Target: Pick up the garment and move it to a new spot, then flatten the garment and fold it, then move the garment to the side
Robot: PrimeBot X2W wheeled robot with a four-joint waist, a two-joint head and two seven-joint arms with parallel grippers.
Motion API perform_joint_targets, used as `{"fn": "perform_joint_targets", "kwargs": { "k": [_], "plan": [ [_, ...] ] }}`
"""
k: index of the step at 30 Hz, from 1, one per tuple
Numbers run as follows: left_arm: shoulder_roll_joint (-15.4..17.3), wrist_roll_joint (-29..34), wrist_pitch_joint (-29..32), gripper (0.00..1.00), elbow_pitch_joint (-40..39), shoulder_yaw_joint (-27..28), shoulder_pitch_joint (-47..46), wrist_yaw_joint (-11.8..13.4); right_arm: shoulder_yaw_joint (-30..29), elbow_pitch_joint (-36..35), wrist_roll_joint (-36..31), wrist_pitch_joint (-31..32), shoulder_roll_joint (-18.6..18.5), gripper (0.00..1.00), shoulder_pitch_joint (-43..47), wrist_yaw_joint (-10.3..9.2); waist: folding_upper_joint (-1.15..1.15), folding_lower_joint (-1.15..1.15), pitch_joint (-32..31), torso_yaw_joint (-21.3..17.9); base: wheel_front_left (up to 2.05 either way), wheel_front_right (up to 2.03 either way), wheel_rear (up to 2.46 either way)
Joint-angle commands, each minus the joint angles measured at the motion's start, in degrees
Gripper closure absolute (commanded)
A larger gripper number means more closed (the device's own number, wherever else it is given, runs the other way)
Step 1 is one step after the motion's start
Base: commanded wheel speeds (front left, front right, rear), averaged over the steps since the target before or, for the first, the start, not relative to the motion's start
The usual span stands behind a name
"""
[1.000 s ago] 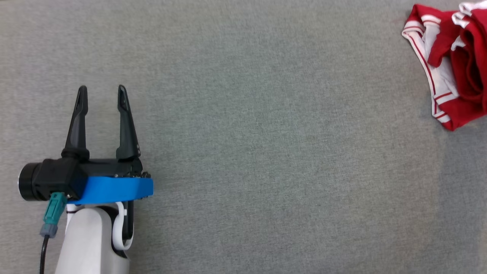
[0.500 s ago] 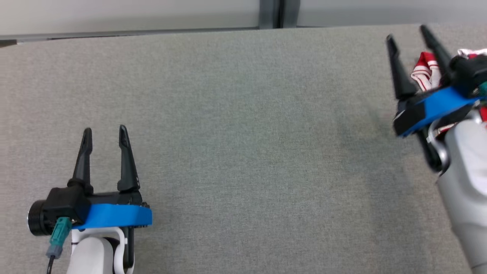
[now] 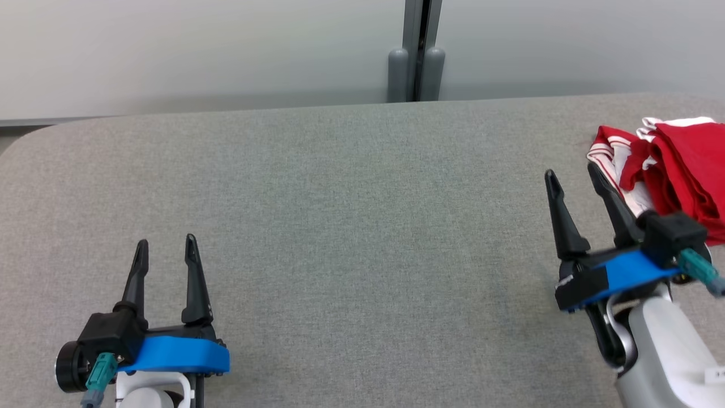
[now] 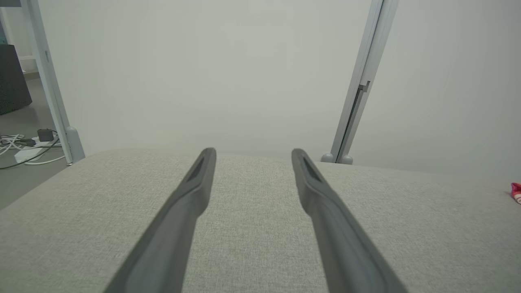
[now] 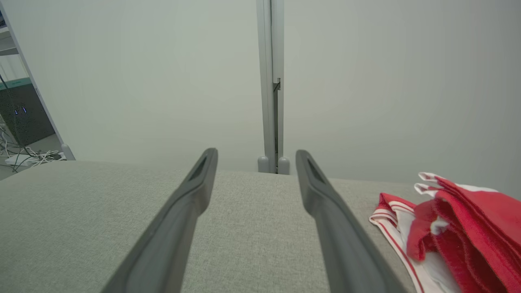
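Task item: the garment (image 3: 685, 164), red with white striped trim, is lying folded on the grey surface (image 3: 362, 198) at about 2 o'clock in the head view, near the right edge.
Left arm: the left end effector (image 3: 166, 242) is hovering over the surface at 8 o'clock, its fingers spreading wide, gripping nothing and pointing toward 12 o'clock.
Right arm: the right end effector (image 3: 571, 171) is hanging at 4 o'clock, its fingers parting wide with nothing between them and tilting toward 11 o'clock.
Spacing: the garment is lying just beside the right end effector, at its 1 o'clock; they are not touching.
Backdrop: a pale wall (image 3: 198, 51) with a grey post (image 3: 416, 56) is standing behind the surface at 12 o'clock.
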Motion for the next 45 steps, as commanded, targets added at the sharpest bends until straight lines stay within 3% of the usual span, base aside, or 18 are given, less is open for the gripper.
{"fn": "perform_joint_targets", "kwargs": {
  "k": [1, 15, 30, 31, 36, 45],
  "plan": [
    [0.0, -0.3, -0.3, 0.0, 0.1, -0.1, 0.7, 0.1, -1.4, -1.8, -0.7, 0.2, 0.9, 0.0, 2.6, 0.01, 0.0, 0.01, -0.8, -0.2, 0.0, 0.0, 0.0],
    [-0.1, -0.8, -0.3, 0.0, 0.4, -1.5, 2.5, 0.7, -10.3, -18.1, -6.0, 6.5, 7.7, 0.0, 18.1, 0.01, 0.0, 0.01, -4.1, 1.5, 0.0, 0.0, 0.0],
    [0.5, -1.4, -0.2, 0.0, 0.4, -1.8, 1.8, 1.8, -12.2, -21.2, -7.0, 9.1, 8.8, 0.0, 20.9, 0.01, 0.0, 0.01, -4.2, 1.7, 0.0, 0.0, 0.0],
    [0.2, -1.3, 0.0, 1.0, 0.5, -1.5, 2.1, 1.6, -12.0, -21.1, -6.9, 9.1, 8.6, 1.0, 20.2, 0.0, 0.0, 0.01, -4.2, 1.7, 0.0, 0.0, 0.0],
    [-0.1, -1.6, 0.4, 1.0, 2.5, -1.3, 3.2, 1.6, -11.8, -18.9, -6.6, 9.3, 8.7, 1.0, 20.7, 0.0, 0.0, 0.01, -4.3, 1.7, 0.0, 0.0, 0.0],
    [-0.1, -11.5, 3.2, 1.0, 2.6, -0.1, 2.5, 0.8, -12.3, -17.6, 3.6, 10.9, 8.7, 1.0, 20.2, 0.0, 0.0, 0.01, -4.6, 1.6, 0.0, 0.0, 0.0]
  ]
}}
